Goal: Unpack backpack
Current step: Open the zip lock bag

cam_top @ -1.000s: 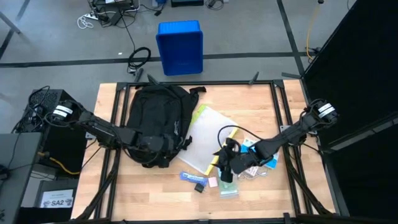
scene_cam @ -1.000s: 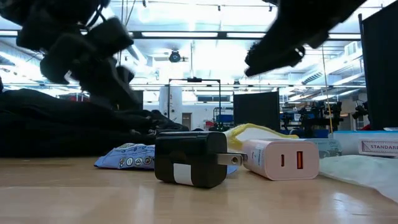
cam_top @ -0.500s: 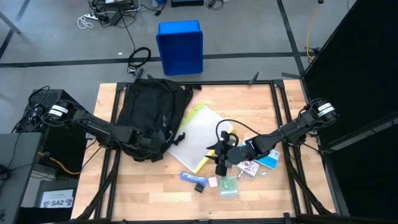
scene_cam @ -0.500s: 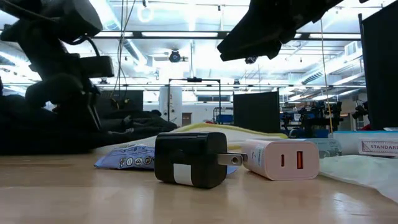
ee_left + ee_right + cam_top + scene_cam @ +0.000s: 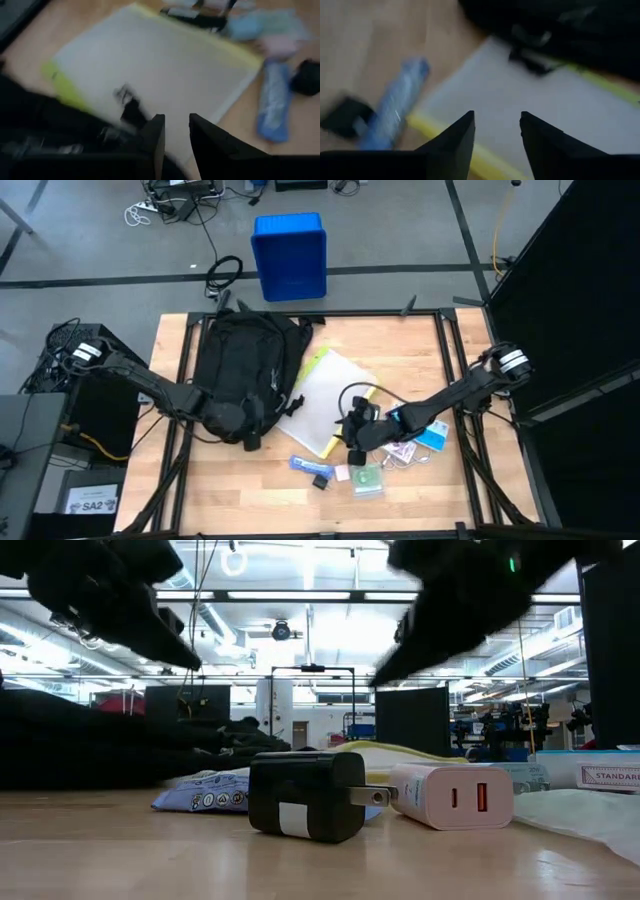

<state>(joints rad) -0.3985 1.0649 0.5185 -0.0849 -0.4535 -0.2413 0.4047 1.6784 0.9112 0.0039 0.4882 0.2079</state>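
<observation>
The black backpack [image 5: 245, 365] lies at the table's far left, its near end lapping over a white folder with a yellow edge [image 5: 325, 402]. My left gripper [image 5: 243, 430] [image 5: 175, 120] is at the backpack's near end, its fingers close together, with black fabric [image 5: 60, 145] right beside them. My right gripper [image 5: 352, 448] [image 5: 496, 117] hovers open over the folder's near right edge, nothing between its fingers. In the low view both arms are dark blurs above the table. My left gripper hovers over the backpack's near end [image 5: 238, 418], holding nothing, coming from the table's left and slanting down. The backpack lies on the table.
Small things lie near the front edge: a blue packet [image 5: 310, 467], a black charger [image 5: 305, 795], a pinkish-white charger [image 5: 450, 797], a green pouch [image 5: 367, 480] and cards [image 5: 415, 445]. A blue bin [image 5: 290, 255] stands on the floor beyond the far edge.
My left gripper has gone up and slightly toward the table's near edge, and the backpack has stayed roughly in place, so about as much of the folder shows. My right gripper has moved down and a little left over the folder's edge.
</observation>
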